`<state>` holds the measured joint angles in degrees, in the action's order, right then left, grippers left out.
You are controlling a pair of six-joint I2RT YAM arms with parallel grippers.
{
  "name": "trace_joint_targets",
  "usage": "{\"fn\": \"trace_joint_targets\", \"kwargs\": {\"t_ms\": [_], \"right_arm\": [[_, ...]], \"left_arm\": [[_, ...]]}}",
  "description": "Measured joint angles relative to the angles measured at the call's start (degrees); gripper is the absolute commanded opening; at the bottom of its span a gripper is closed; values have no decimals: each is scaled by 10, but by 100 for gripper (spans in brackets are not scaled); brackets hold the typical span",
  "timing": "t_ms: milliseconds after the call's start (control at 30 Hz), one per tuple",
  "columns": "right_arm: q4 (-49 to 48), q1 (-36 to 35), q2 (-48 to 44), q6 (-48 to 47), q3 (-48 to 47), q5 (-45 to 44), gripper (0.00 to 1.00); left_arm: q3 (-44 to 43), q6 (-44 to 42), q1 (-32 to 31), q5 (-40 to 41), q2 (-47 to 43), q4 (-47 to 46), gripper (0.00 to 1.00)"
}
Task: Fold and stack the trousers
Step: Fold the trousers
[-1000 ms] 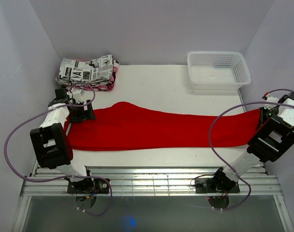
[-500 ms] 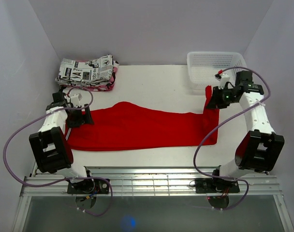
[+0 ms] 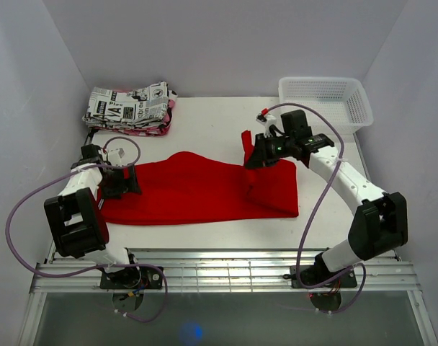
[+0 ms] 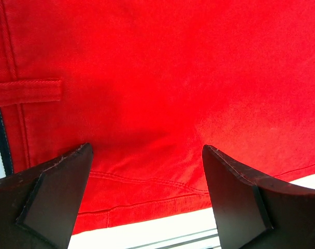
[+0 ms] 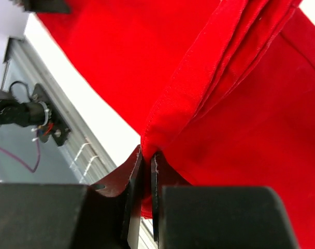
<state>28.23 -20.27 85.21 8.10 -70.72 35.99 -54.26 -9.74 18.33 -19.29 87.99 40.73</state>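
Upper left of the top view: folded black-and-white printed garment (image 3: pixel 129 107), untouched, sits on the table (image 3: pixel 219 122) well apart from the action.

Left-centre: left gripper (image 3: pixel 122 182) hovers at the waist end of the trousers (image 3: pixel 190 191), jaws wide apart, holding nothing. The left wrist view shows both fingers (image 4: pixel 54 199) spread over red cloth, with a belt loop (image 4: pixel 28 91) at upper left and the seamed edge just above the white tabletop. It has barely shifted over the last second.

Centre: the trousers are bright red and lie flat across the middle of the table. The waist is at the left, and the right part is now doubled back on itself, with the fold edge right of centre.

This is the main change. A second ago they stretched almost the full table width, with the right arm out at the far right edge. Now the span is much shorter.

Centre-right: right gripper (image 3: pixel 251 158) is lifted above the cloth, jaws clamped on the trousers' leg end. The right wrist view shows the fingers pinched tight on a bunched stack of red layers, which hang up and away from them. The arm has swept that end leftward over the lower layer.

Upper right: white basket (image 3: pixel 323 108), nothing seen in it, not involved.

Judgement: the lengthwise fold is under way and about half carried. The held end likely needs to go further left to meet the waist before release. Risk is the pinched layers dragging or wrinkling the lower layer. Stacking is not yet started.
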Motion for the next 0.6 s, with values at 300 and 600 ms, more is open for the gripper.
{"fn": "trace_joint_targets", "kwargs": {"t_ms": [300, 600], "right_arm": [[-76, -93, 64, 73, 0, -29, 8], [-108, -140, 120, 116, -7, -69, 8]], "left_arm": [[3, 16, 3, -2, 8, -11, 98], [13, 23, 3, -4, 7, -27, 98]]}}
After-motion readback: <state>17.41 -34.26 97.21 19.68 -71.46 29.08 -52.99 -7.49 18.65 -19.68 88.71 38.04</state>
